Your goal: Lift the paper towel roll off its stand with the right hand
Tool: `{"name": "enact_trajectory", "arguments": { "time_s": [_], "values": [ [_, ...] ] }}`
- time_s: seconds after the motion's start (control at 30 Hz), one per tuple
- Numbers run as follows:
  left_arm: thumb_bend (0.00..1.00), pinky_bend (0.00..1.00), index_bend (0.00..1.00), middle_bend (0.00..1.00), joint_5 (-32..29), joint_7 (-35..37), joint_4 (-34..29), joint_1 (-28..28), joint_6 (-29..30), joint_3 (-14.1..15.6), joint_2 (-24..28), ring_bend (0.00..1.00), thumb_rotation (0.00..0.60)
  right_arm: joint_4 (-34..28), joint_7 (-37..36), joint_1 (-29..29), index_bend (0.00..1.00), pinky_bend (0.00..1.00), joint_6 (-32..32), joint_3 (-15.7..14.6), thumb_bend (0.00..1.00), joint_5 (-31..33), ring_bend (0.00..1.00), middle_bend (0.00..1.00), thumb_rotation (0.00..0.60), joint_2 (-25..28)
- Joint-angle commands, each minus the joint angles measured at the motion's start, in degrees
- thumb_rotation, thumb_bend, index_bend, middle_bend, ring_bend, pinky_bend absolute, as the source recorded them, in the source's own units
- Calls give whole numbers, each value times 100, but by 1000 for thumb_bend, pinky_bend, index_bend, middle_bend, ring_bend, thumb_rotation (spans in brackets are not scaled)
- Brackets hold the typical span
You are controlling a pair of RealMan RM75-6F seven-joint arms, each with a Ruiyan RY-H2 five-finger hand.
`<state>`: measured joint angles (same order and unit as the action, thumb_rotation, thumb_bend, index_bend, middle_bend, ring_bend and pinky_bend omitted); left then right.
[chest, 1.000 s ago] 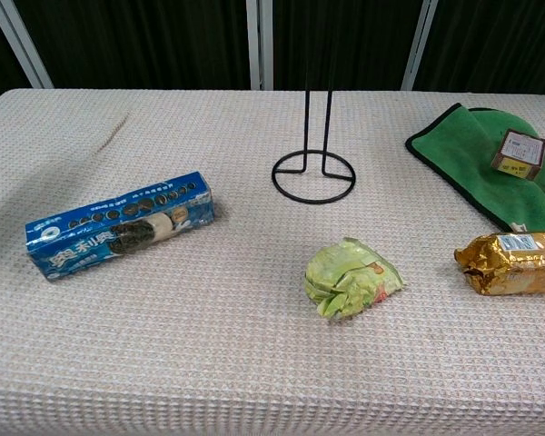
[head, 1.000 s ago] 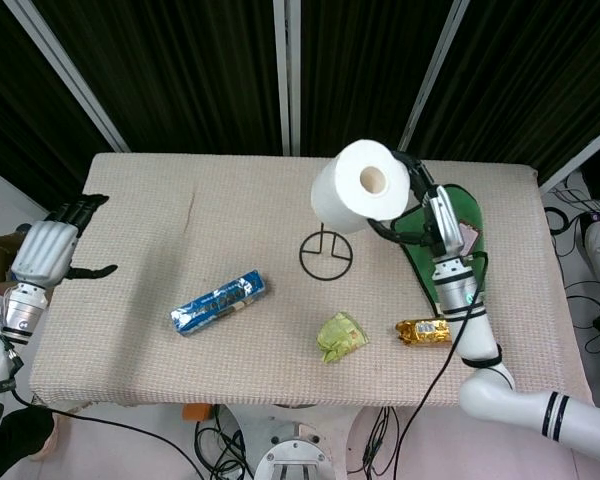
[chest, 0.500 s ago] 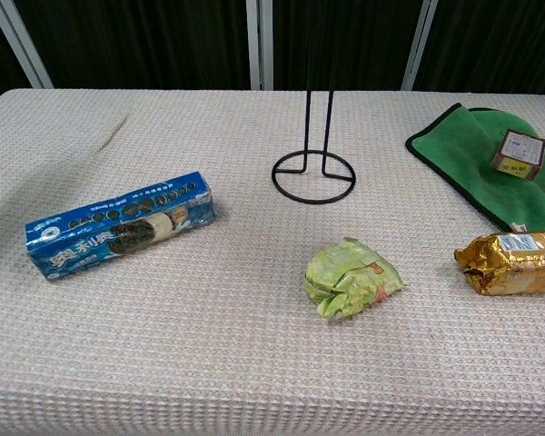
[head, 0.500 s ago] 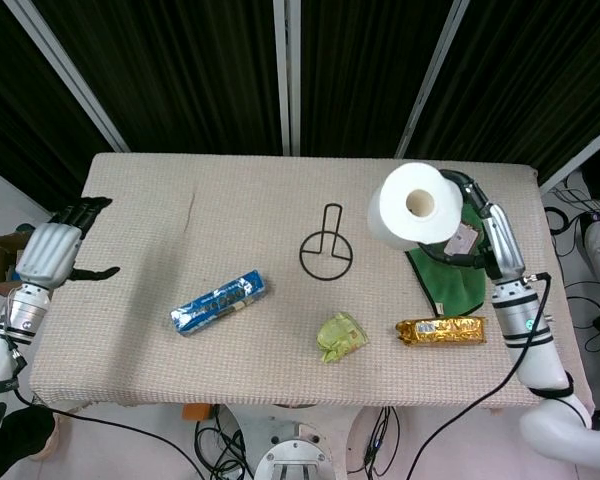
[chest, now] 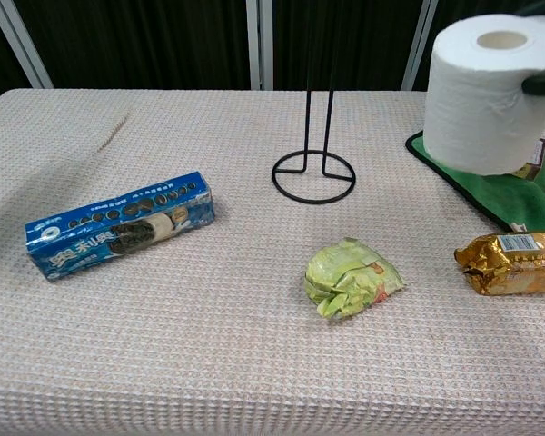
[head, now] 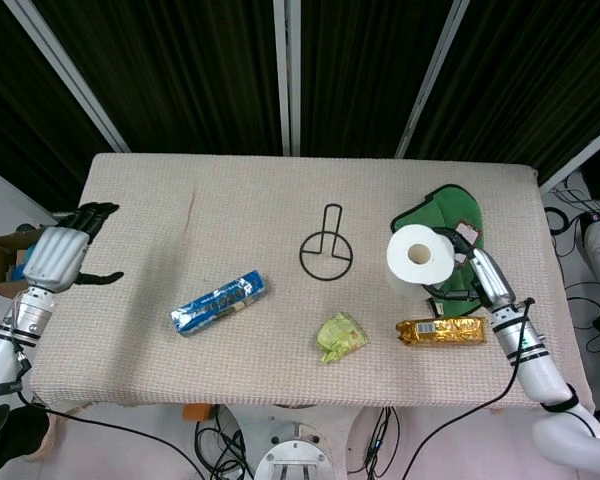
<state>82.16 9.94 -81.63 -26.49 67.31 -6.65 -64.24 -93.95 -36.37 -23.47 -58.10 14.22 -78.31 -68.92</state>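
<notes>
Left hand (head: 58,255) off table's left edge, fingers spread, holding nothing. Blue cookie box (head: 219,302) lies on table (head: 180,220) toward front left. Black wire stand (head: 326,253) upright near table centre, bare. Green crumpled packet (head: 341,335) near front edge, right of box. Paper towel roll (head: 419,259) raised clear of stand, over green cloth (head: 442,212) at table's right side. Right hand (head: 472,272) grasps roll from right; fingers mostly hidden behind it. Gold packet (head: 441,330) by front right edge, just below roll.
</notes>
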Motion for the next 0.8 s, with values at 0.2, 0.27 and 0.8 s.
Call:
{"name": "enact_trajectory", "arguments": {
  "time_s": [0.2, 0.27, 0.8],
  "values": [
    [90, 254, 92, 112, 143, 21, 92, 16, 52, 70, -22, 99, 521, 841, -103, -322, 282, 312, 394, -318, 299, -100, 256, 268, 600, -698],
    [91, 254, 92, 112, 149, 56, 138, 19, 52, 79, -53, 100, 519, 987, -245, -395, 210, 278, 448, -375, 277, -214, 231, 234, 600, -813],
    [91, 253, 92, 112, 341, 228, 60, 213, 400, 169, 67, 99, 470, 1018, -815, -173, 0, 0, -338, -1015, 2, -1278, 0, 0, 600, -19]
  ]
}}
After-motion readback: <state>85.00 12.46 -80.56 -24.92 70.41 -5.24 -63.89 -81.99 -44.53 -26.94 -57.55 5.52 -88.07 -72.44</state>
